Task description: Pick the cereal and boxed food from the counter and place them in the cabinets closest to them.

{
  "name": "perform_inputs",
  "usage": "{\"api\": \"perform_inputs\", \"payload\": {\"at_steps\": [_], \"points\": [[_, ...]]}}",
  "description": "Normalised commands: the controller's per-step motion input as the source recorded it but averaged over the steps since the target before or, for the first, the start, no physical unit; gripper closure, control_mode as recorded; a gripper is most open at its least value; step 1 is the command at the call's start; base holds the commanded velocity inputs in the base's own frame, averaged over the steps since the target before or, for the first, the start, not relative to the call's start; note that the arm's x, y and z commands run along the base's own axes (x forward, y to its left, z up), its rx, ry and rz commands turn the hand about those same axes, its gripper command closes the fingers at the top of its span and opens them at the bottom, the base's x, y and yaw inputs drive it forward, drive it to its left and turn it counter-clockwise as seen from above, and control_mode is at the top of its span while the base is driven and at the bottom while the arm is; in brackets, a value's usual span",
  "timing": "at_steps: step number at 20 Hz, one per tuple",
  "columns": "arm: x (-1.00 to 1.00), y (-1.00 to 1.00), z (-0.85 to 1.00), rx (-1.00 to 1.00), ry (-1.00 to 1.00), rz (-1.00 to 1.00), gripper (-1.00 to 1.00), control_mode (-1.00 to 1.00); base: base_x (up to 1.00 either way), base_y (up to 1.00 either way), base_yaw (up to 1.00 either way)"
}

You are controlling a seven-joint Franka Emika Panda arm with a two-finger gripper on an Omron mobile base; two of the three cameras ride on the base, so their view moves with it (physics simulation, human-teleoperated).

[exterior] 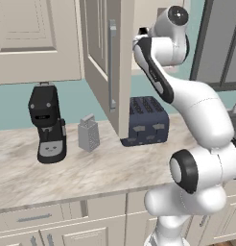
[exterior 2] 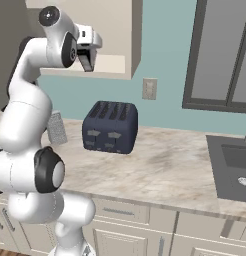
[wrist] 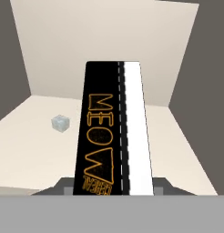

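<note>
Cereal box [wrist: 114, 132], black and white, reading "MEOW" in orange, pinched in the gripper [wrist: 114, 189] inside the open cabinet [wrist: 104, 50], above its pale shelf [wrist: 32, 136].

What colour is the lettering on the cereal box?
Orange on black, beside a white stripe on the cereal box; hand view.

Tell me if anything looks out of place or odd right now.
Nothing spilled or damaged. One oddity: a small pale cube sits alone on the cabinet shelf, beside the black cereal box the gripper is holding inside. I can't tell what it is.
</note>
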Motion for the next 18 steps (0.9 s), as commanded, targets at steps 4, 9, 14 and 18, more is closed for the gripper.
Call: {"api": "perform_inputs", "payload": {"at_steps": [4,9,14,18], "points": [[0.33,0.00,-0.09,0.00,0.00,0.00,1.00,-1.00,0.00,0.00,0.00],[0.32,0.00,-0.12,0.00,-0.02,-0.02,1.00,-1.00,0.00,0.00,0.00],[0.36,0.00,-0.06,0.00,-0.04,-0.02,1.00,-1.00,0.00,0.00,0.00],[0.36,0.00,-0.06,0.00,-0.05,-0.03,1.00,-1.00,0.00,0.00,0.00]]}}
